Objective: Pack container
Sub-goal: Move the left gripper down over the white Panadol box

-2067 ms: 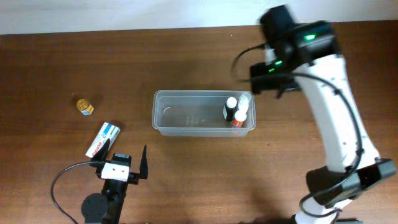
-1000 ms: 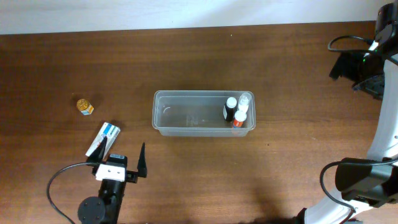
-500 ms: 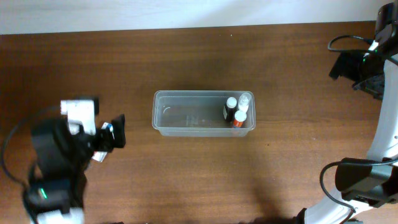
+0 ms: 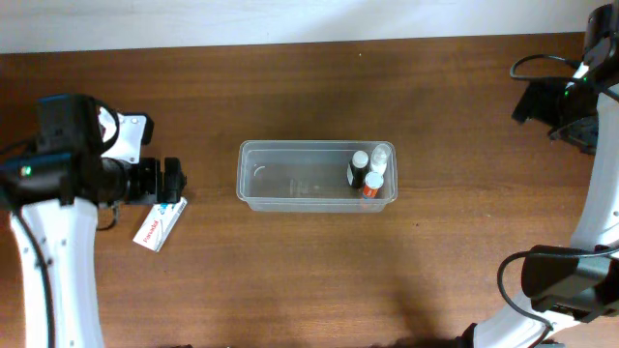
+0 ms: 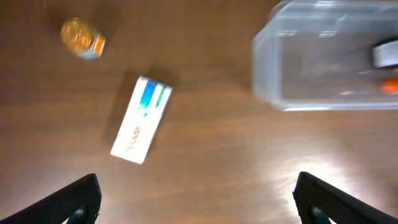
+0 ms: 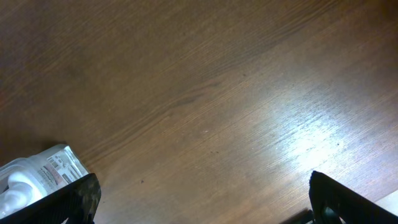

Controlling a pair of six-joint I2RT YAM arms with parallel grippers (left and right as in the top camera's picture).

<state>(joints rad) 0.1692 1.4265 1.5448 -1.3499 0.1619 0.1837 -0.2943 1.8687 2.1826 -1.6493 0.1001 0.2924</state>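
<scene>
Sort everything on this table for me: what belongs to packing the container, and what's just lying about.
Belongs to the job:
- container
- three small bottles, already standing at one end of it
- white box, out on the table, probably still to pack
- gold-topped jar, also outside it

Just lying about:
- nothing for certain
- white labelled item at the edge of the right wrist view: too cut off to tell
</scene>
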